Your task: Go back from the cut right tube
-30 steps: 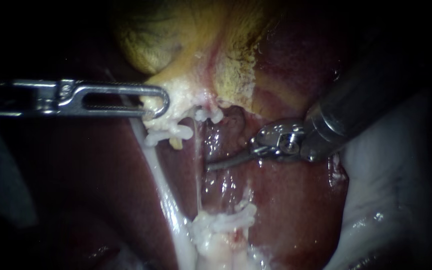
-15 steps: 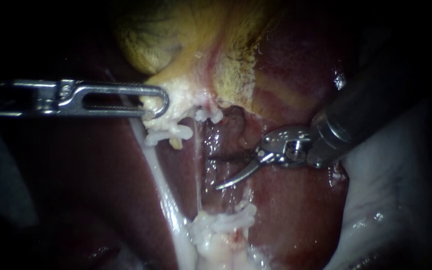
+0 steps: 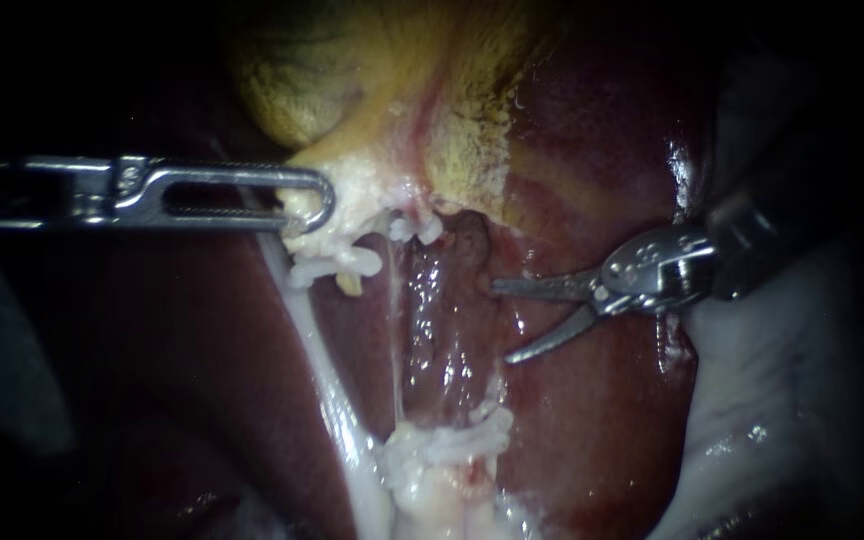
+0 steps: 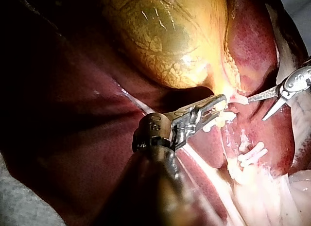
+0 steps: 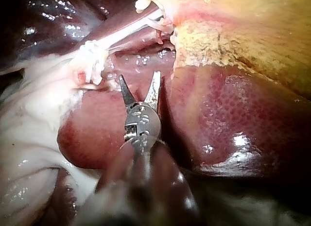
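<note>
Dark red liver (image 3: 592, 420) is lying underneath. The left instrument (image 3: 324, 205) is gripping pale tissue (image 3: 372, 195) below the gallbladder (image 3: 352, 80), jaws clamped. The right instrument (image 3: 504, 322) is hovering, jaws parted, holding nothing.

— Where is the right tube (image 3: 462, 478)?
— Cut in 2. The upper stump (image 3: 418, 229) hangs under the gallbladder's (image 3: 352, 80) pale neck.
— And the lower stump (image 3: 464, 485)?
— Pale, well apart from it, with white clips (image 3: 457, 440) across its end. Wet liver (image 3: 432, 330) lies between.
</note>
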You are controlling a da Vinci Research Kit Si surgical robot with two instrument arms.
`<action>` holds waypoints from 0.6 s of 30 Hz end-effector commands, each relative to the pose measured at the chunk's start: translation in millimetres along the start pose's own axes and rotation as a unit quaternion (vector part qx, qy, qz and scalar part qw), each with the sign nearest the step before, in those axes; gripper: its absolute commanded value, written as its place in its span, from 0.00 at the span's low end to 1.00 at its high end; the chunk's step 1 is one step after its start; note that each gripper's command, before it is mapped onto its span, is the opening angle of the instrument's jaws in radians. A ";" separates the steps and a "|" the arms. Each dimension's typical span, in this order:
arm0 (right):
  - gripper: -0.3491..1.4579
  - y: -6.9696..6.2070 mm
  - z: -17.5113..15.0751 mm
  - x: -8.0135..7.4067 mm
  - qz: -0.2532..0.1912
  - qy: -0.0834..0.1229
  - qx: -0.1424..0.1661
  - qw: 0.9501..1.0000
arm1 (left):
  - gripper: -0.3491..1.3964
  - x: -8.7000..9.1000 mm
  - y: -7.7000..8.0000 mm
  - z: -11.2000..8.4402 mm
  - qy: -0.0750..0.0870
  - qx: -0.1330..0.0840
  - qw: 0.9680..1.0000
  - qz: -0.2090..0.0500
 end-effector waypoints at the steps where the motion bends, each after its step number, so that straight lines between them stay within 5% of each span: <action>1: 0.99 0.1 -0.3 0.1 0.000 -0.002 -0.001 1.000 | 0.00 0.0 0.0 0.0 0.000 0.000 1.000 0.000; 10: 0.99 0.4 -1.4 0.0 -0.003 -0.001 -0.004 1.000 | 0.00 0.6 1.6 1.9 -0.002 -0.002 1.000 0.004; 18: 0.99 0.4 -1.5 0.0 -0.004 -0.001 -0.002 1.000 | 0.00 0.6 4.3 6.4 -0.003 -0.012 1.000 0.007</action>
